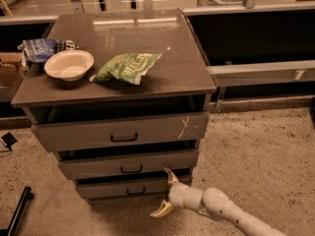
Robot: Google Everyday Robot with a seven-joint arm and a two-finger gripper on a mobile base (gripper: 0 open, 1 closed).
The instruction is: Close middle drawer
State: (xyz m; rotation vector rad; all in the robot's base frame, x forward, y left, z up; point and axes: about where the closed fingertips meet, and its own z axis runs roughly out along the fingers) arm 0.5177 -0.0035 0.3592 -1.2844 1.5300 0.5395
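Note:
The middle drawer (147, 162) is a wide grey wood-grain drawer with a small dark pull handle (131, 169). Its front stands nearly pushed in, just a little proud of the cabinet, with a dark gap above it. My gripper (165, 194) is open in front of the cabinet's lower right. The upper fingertip (169, 175) is at the lower edge of the middle drawer's front, and the lower fingertip (160, 211) is down near the floor. The white arm (221, 213) comes in from the bottom right.
The top drawer (123, 131), with a white scratch mark, is slightly open. The bottom drawer (128, 188) sits below. A white bowl (69, 64), a green chip bag (127, 67) and a blue bag (42, 48) lie on the cabinet top. A black pole (17, 213) lies on the floor at left.

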